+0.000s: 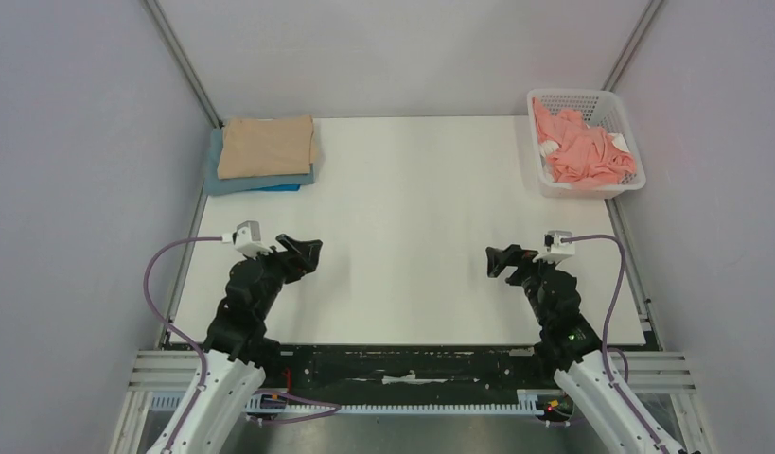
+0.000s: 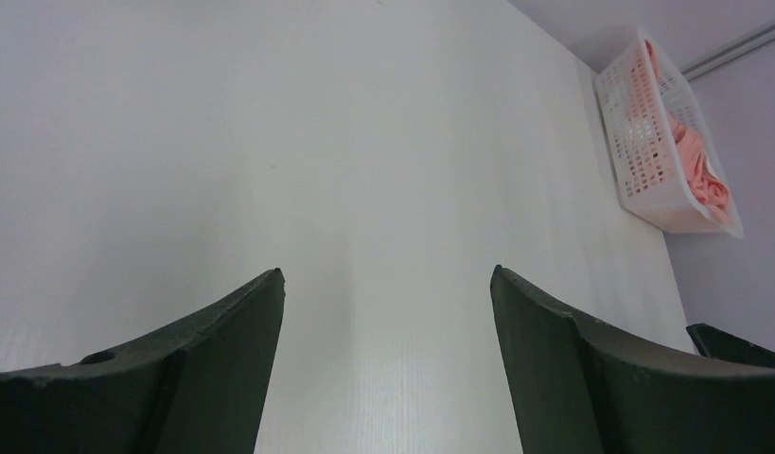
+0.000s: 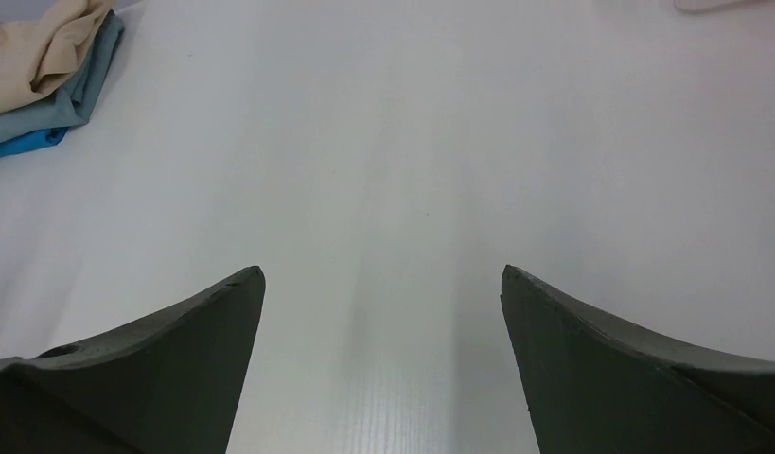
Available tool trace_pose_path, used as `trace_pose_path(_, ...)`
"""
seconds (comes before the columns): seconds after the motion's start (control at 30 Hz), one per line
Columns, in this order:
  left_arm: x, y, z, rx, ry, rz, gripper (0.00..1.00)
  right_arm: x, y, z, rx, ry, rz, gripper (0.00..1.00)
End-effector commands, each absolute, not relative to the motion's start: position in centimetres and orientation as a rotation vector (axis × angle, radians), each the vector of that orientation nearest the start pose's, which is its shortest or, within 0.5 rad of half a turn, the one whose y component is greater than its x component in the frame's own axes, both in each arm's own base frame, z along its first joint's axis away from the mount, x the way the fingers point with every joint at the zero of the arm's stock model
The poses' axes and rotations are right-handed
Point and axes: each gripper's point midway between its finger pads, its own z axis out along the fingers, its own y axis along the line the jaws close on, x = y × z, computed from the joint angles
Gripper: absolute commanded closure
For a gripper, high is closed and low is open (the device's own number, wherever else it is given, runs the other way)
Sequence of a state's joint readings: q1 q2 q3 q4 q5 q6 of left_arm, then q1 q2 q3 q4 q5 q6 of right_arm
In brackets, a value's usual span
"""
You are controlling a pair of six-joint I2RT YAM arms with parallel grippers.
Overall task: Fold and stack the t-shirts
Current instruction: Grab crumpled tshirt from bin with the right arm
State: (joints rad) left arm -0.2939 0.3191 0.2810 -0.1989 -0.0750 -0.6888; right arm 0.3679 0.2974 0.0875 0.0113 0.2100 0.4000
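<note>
The left gripper [image 1: 312, 251] and right gripper [image 1: 494, 260] hung empty, fingers apart. The salmon-pink t-shirt [image 1: 582, 151] lay crumpled in the mesh basket [image 1: 577, 95], far right, its collar seemingly buried. The right gripper needed to pinch a top fold and lift it clear of the rim.

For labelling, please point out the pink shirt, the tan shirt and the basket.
pink shirt [image 1: 582, 151], top view, crumpled middle.
tan shirt [image 1: 267, 147], top view, folded upper face.
basket [image 1: 568, 93], top view, far rim.
</note>
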Motion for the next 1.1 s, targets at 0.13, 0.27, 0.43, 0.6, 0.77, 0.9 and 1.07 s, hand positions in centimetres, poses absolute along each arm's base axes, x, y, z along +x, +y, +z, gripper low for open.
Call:
trace_pose_path(0.13, 24.6, -9.5, 16.4, -0.416, 1.772, -0.687, 0.14, 27.2, 9.7, 21.1, 0.152, 1.613, 0.5, 0.02)
trace_pose_path(0.27, 24.7, -9.7, 16.4, -0.408, 1.784, -0.696, 0.14, 30.8, 9.0, 26.2, 0.193, 1.646, 0.377, 0.02)
trace_pose_path(0.43, 24.8, -9.2, 16.2, -0.42, 1.782, -0.663, 0.14, 37.7, 4.5, 29.2, 0.303, 1.766, 0.009, 0.02)
trace_pose_path(0.6, 24.9, -8.7, 16.2, -0.435, 1.781, -0.627, 0.14, 45.1, -1.8, 29.7, 0.39, 1.824, -0.212, 0.02)
trace_pose_path(0.77, 24.9, -8.0, 16.5, -0.457, 1.781, -0.587, 0.14, 50.6, -9.0, 27.8, 0.467, 1.896, -0.353, 0.02)
trace_pose_path(0.9, 25.2, -7.5, 16.8, -0.47, 1.751, -0.572, 0.14, 52.2, -13.4, 23.5, 0.511, 2.029, -0.42, 0.02)
trace_pose_path(1.07, 25.7, -7.7, 16.5, -0.472, 1.761, -0.567, 0.14, 54.4, -15.7, 19.2, 0.451, 2.093, -0.391, 0.06)
